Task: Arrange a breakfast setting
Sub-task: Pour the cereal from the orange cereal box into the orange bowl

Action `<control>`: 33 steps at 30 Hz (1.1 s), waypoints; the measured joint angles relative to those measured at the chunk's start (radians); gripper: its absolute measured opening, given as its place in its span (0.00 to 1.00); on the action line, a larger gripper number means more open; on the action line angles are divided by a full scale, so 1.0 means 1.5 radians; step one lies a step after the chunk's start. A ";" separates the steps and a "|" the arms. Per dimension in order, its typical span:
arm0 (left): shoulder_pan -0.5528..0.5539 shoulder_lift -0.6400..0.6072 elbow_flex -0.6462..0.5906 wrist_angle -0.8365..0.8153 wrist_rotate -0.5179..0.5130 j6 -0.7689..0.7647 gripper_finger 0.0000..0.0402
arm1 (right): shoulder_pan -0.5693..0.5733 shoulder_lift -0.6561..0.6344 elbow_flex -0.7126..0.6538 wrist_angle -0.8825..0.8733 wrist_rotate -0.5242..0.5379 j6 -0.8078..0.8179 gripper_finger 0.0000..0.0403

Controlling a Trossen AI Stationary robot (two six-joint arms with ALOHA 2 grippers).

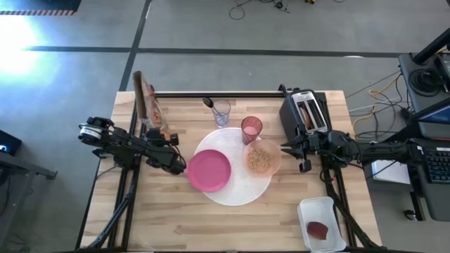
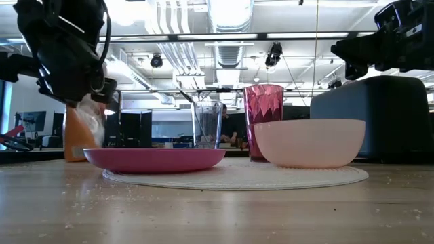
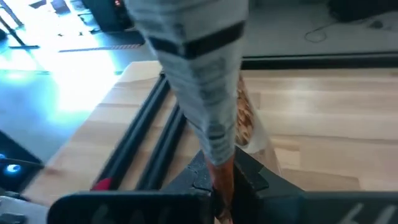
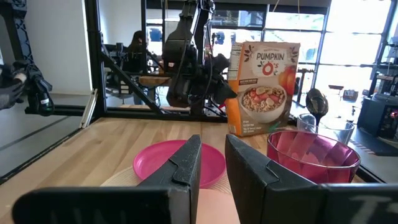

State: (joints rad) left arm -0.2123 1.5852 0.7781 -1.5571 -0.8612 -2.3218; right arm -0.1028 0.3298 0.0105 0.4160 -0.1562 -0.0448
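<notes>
While the setting sits mid-frame in the high view, its parts count as follows: one mat point(image 1: 235, 190), one plate point(image 1: 209, 170), one bowl point(image 1: 261, 159), one pink cup point(image 1: 252, 128), one glass point(image 1: 221, 112), one spoon point(image 1: 209, 103), one box point(image 1: 145, 98).

Plate: lower left of the mat, overhanging its edge. Bowl: on the mat's right edge, holding cereal. Cup: just above the bowl, at the mat's top rim. Glass: left of the cup, off the mat, with the spoon standing in it, bowl end up.

Box: upper left of the frame, upright near the table's back-left corner, well apart from the mat. From above it shows as a narrow strip whose long axis runs toward the top of the frame. Its printed front faces the right arm.

Left gripper point(image 1: 166, 137): just below the box and left of the plate, fingers together, pinching something thin and orange. The left wrist view suggests a bag or flap of the box, but which cannot be told.

Right gripper point(image 1: 294, 148): just right of the bowl, jaws slightly apart, nothing between them, waiting.

Judgement: the box lies nearest the left arm, so any shift toward the mat falls to that arm, moving rightward.

Also present: one toaster point(image 1: 304, 111), upper right; one white tray point(image 1: 321, 223), lower right.
</notes>
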 joint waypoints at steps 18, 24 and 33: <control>0.002 0.000 0.000 -0.009 0.015 0.028 0.25 | 0.000 0.000 0.000 0.000 0.000 0.000 0.16; 0.004 0.000 -0.005 -0.009 0.014 0.023 0.33 | 0.000 0.000 0.000 0.000 0.000 0.000 0.16; 0.004 -0.046 0.021 -0.009 0.061 0.031 0.44 | 0.000 0.000 0.000 0.000 0.000 0.000 0.16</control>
State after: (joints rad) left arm -0.2058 1.5155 0.8089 -1.5701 -0.7702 -2.2749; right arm -0.1028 0.3298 0.0105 0.4160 -0.1562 -0.0448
